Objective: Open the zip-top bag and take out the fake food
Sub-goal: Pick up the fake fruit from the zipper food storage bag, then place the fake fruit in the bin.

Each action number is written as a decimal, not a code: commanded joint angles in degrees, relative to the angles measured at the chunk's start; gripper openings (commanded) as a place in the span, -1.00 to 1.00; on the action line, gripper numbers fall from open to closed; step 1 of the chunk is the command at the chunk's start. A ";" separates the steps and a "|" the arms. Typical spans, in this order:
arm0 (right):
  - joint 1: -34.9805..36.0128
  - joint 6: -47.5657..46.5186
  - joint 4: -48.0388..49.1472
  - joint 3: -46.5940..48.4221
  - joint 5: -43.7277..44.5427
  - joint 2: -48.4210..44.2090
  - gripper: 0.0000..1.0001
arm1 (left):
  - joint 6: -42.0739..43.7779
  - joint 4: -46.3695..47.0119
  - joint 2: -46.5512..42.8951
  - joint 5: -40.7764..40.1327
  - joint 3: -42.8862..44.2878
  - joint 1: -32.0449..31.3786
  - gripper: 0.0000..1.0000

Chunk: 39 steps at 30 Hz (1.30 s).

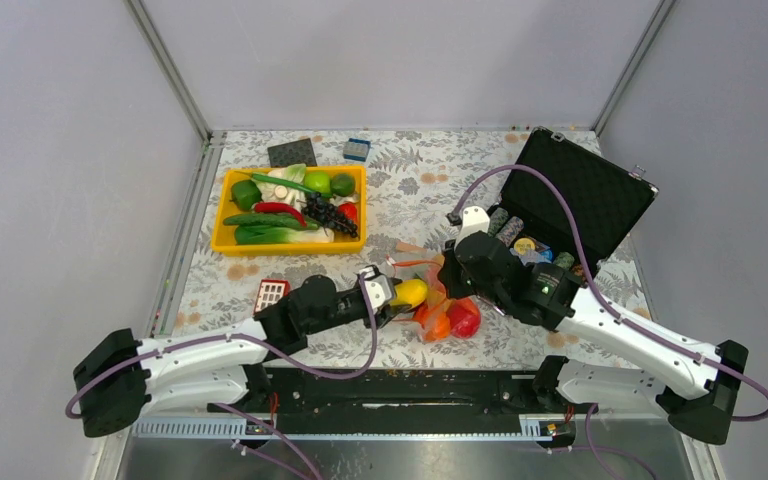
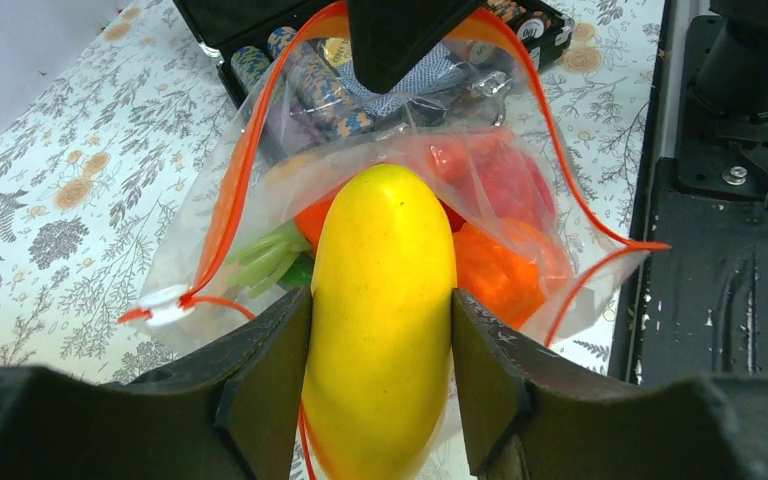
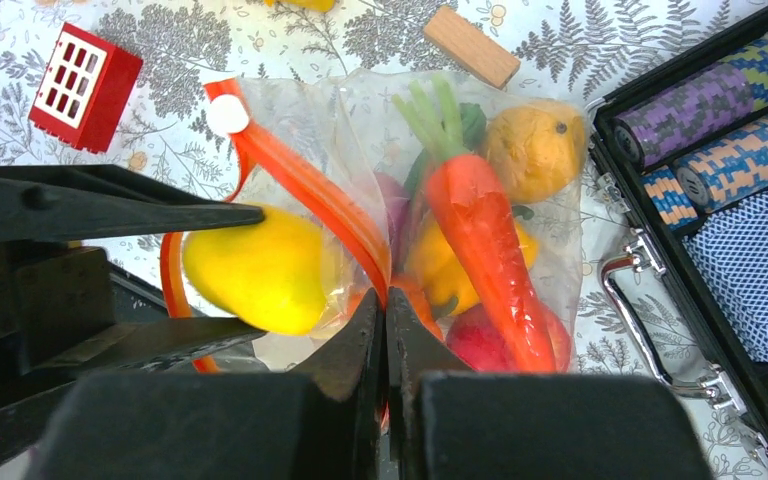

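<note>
floral table, one bag, one clamped fruit

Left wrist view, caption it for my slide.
Left gripper holds a yellow plastic fruit at the mouth of the open zip-top bag.

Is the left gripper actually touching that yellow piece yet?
Touching. The left wrist view shows the left gripper with both fingers pressed against opposite sides of the yellow piece, no gap.

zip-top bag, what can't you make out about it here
- Top view: mouth of the crinkly clear plastic zip-top bag, tiny and partly under both arms.
- Left wrist view: bag contents, blocked by the glossy yellow plastic piece in the left pincer.
- Right wrist view: the pinch point, covered by the shut right pincer.
</note>
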 commanded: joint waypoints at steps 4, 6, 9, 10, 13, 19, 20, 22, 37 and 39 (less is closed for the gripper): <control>-0.51 1.22 -0.79 0.63 6.10 -2.67 -1.00 | -0.87 -6.87 -8.70 -0.03 -0.03 -0.13 -0.25; -0.50 1.22 -0.73 0.60 6.19 -2.58 -1.00 | -1.92 -6.30 -11.74 -0.84 -0.85 -0.13 -0.25; -0.54 1.58 -0.67 0.43 5.89 -2.04 -1.00 | -4.47 -4.06 -15.54 -2.13 -1.99 -0.09 -0.25; -0.51 1.72 -0.63 0.42 5.78 -1.79 -1.00 | -6.04 -2.98 -16.37 -3.47 -1.92 -0.09 -0.23; -0.50 1.97 0.10 0.01 5.08 -1.12 -1.00 | -10.50 -1.44 -17.23 -5.47 -0.43 -0.11 -0.22; -0.53 3.08 1.09 -1.05 3.90 -0.79 -1.00 | -13.58 -4.73 -18.30 -11.62 5.17 0.00 -0.17; -0.51 3.27 1.18 -1.38 3.82 -0.88 -1.00 | -13.90 -5.82 -18.51 -13.29 6.29 0.19 -0.13; -0.51 3.61 1.17 -1.95 3.69 -1.12 -1.00 | -14.34 -9.63 -18.58 -13.90 9.54 1.48 -0.10; -0.52 3.73 1.73 -3.44 2.77 -1.73 -1.00 | -22.53 -23.76 -13.12 0.61 23.80 32.68 -0.10; -0.51 3.43 1.71 -3.52 2.51 -1.70 -1.00 | -22.54 -24.89 -10.34 3.24 25.88 38.27 -0.10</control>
